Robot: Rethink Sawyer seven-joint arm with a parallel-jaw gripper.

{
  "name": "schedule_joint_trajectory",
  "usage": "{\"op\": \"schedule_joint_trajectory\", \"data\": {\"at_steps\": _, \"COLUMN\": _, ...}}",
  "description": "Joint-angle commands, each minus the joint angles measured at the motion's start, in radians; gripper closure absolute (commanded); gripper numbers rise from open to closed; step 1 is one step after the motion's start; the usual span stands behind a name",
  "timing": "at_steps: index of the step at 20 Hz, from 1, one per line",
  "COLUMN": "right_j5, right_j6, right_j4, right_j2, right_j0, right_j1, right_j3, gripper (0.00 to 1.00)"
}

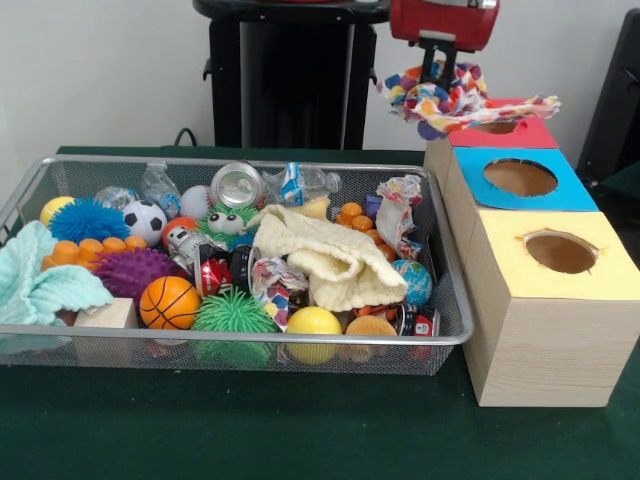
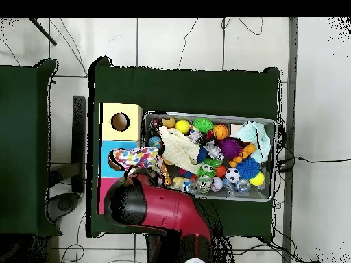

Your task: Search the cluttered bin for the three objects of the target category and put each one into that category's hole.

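Observation:
My gripper hangs from the red arm at the top and is shut on a white fabric piece with coloured spots. The piece dangles over the red-topped box at the far end of the row. In the overhead view this piece lies over the blue top, next to the bin's edge. The yellow-topped box's round hole is nearest the camera and uncovered. The wire mesh bin holds two more spotted pieces, one at its right and one near the front middle.
The blue-topped box sits between the red and yellow ones. In the bin lie a cream knitted cloth, a mint towel, balls, cans and spiky toys. The red arm covers the table beside the boxes.

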Motion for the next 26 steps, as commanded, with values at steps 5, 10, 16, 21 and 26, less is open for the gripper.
{"op": "schedule_joint_trajectory", "data": {"at_steps": 5, "right_j5": -0.130, "right_j6": 0.078, "right_j4": -0.062, "right_j2": 0.059, "right_j0": -0.116, "right_j1": 0.055, "right_j3": -0.004, "gripper": 1.00}}
{"op": "schedule_joint_trajectory", "data": {"at_steps": 10, "right_j5": -0.207, "right_j6": 0.059, "right_j4": -0.093, "right_j2": 0.101, "right_j0": -0.176, "right_j1": 0.084, "right_j3": 0.023, "gripper": 1.00}}
{"op": "schedule_joint_trajectory", "data": {"at_steps": 16, "right_j5": -0.282, "right_j6": 0.069, "right_j4": -0.136, "right_j2": 0.139, "right_j0": -0.227, "right_j1": 0.108, "right_j3": 0.049, "gripper": 1.00}}
{"op": "schedule_joint_trajectory", "data": {"at_steps": 21, "right_j5": -0.243, "right_j6": 0.075, "right_j4": -0.143, "right_j2": 0.123, "right_j0": -0.211, "right_j1": 0.111, "right_j3": 0.040, "gripper": 0.00}}
{"op": "schedule_joint_trajectory", "data": {"at_steps": 26, "right_j5": -0.227, "right_j6": 0.087, "right_j4": -0.144, "right_j2": 0.111, "right_j0": -0.199, "right_j1": 0.111, "right_j3": 0.035, "gripper": 0.00}}
